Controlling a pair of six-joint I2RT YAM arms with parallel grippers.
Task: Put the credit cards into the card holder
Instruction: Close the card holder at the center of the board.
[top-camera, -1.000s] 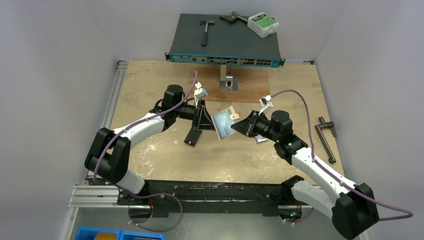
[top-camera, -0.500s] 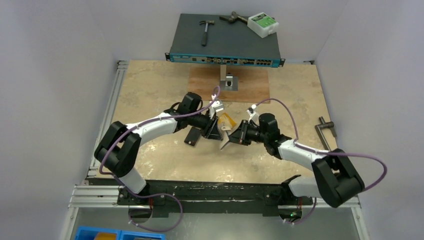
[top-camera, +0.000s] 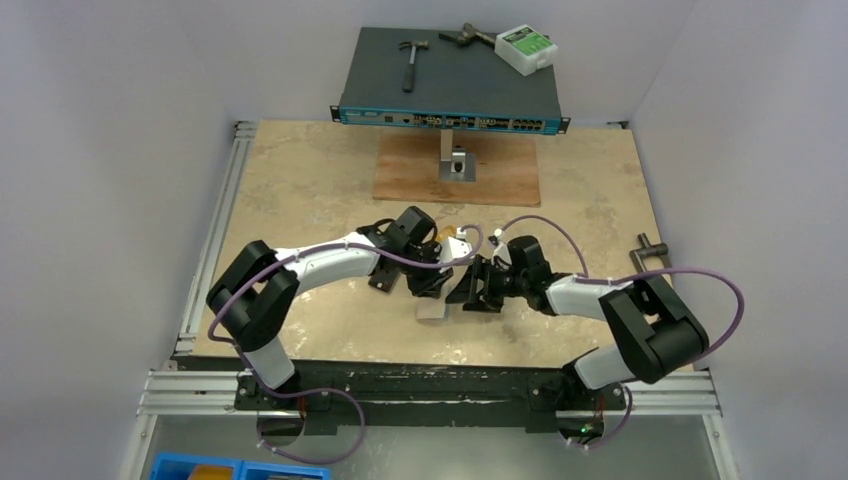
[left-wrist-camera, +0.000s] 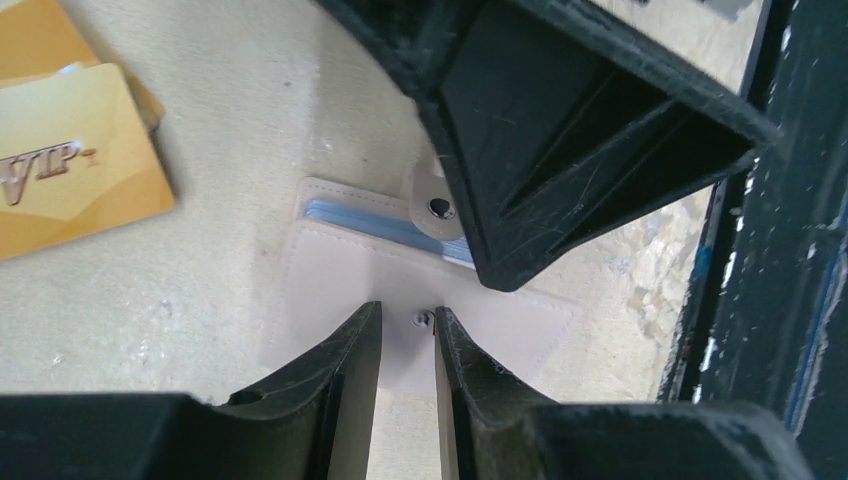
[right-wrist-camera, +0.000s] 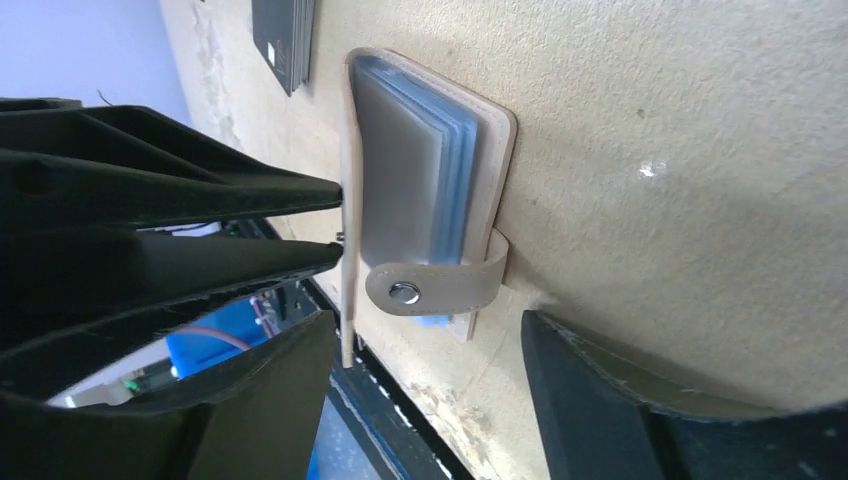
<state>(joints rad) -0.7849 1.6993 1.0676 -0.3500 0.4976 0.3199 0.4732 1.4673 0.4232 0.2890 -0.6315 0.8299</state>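
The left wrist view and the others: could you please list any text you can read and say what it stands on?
"VIP": on the orange-yellow card lying on the table, left wrist view.
White box with green label on the network switch: print too small to read.
Network switch front: markings too small to read.
Card holder: no text visible.

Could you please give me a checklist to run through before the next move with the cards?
1. The beige folding card holder lies on the table: ok.
2. Its cover is pushed upright by the left gripper: ok.
3. The right gripper is open and empty: ok.
4. Card in hand for inserting: not ok.
5. The orange-yellow plastic card lies free beside the holder: ok.
6. Empty clear bluish pocket: cannot tell.
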